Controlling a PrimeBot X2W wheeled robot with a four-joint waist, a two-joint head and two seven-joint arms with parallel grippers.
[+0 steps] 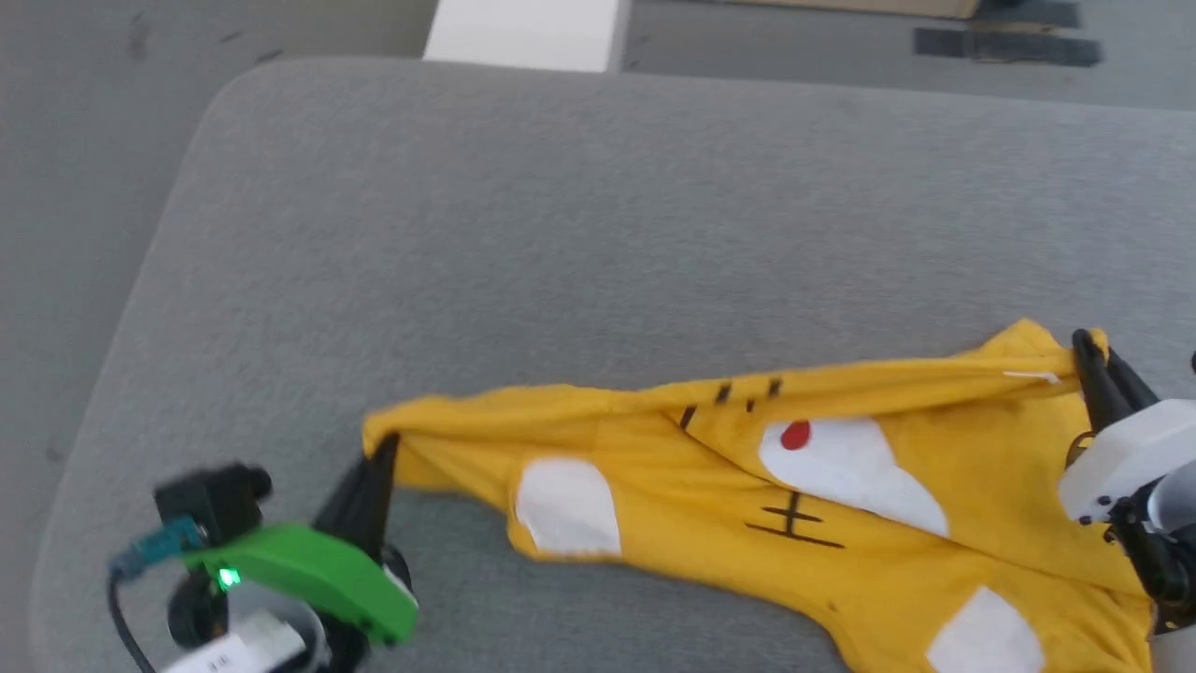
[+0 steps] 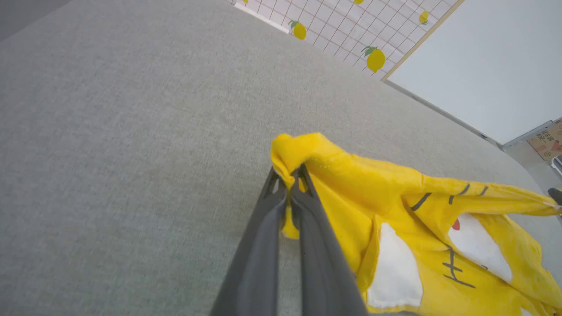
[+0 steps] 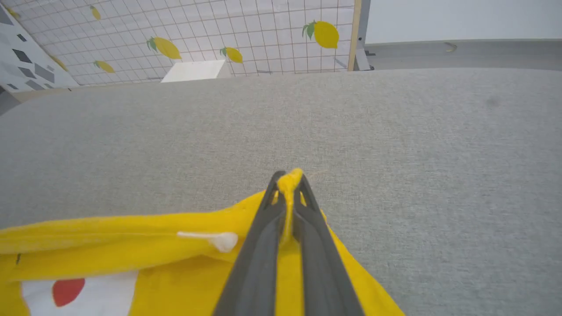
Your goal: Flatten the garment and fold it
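Grey woven cloth covered the tabletop (image 1: pixel 561 234), with a lemon-printed wall (image 3: pixel 219 35) beyond it. The garment (image 1: pixel 841 486) lay on the near right part, its long axis running left to right between the arms. The left gripper (image 1: pixel 385 447) pinched one end and the right gripper (image 1: pixel 1084 348) the other, both pressed together on cloth. No writing was readable; the white tag (image 1: pixel 1028 377) looked blank.

We cannot see where the garment (image 1: pixel 654 439) ends; it runs past the head view's bottom edge. That view's right edge crops the wrist of the right hand (image 1: pixel 1086 344).
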